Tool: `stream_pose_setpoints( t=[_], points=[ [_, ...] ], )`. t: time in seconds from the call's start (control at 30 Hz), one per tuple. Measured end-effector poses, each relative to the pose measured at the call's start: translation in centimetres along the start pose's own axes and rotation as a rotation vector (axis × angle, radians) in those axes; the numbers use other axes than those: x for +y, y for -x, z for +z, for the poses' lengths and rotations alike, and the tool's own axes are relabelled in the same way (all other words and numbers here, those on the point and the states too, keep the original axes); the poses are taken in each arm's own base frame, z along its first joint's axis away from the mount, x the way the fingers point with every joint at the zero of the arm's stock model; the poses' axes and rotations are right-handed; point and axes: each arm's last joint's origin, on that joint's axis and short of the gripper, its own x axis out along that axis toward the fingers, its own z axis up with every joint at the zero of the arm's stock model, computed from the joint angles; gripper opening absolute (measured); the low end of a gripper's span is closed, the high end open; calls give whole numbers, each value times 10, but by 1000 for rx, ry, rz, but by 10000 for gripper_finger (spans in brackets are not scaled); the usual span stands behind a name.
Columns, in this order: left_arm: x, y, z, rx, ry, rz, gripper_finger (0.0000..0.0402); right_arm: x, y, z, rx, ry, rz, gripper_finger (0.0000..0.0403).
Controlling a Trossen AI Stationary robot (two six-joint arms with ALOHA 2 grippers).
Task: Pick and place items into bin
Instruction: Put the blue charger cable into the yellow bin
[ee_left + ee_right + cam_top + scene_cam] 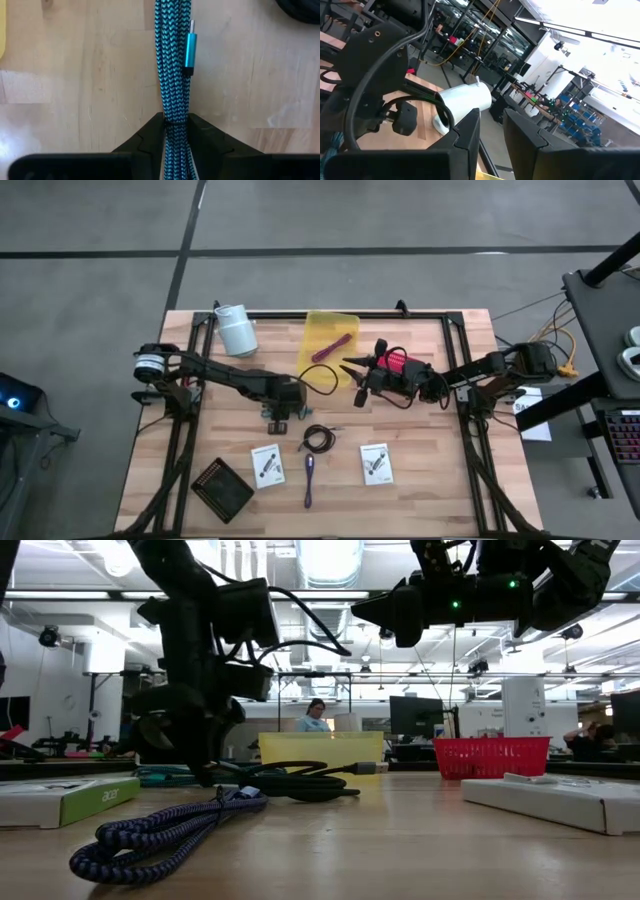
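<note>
Currently the yellow bin [331, 337] lies at twelve o'clock on the table [420, 490], holding a magenta bundled cable. Left gripper [175, 131] at centre is clamped on a teal braided cable [174, 70]. Right gripper [357, 375], raised at two o'clock, holds nothing, fingers narrowly apart.

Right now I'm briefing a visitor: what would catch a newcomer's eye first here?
Probably the left gripper, low at mid-table, pinching a teal braided cable. Behind it lies the yellow bin holding a magenta bundled cable, with the right gripper raised beside it.
</note>
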Motion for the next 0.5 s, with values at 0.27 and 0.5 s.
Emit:
stream_pose_setpoints(
  t=[0.27,0.5],
  points=[
    [1,12,1,-48,-73,14,14,0,0,0,0,0,1,68],
    [4,34,3,-133,-109,92,14,0,0,0,0,1,1,72]
  ],
)
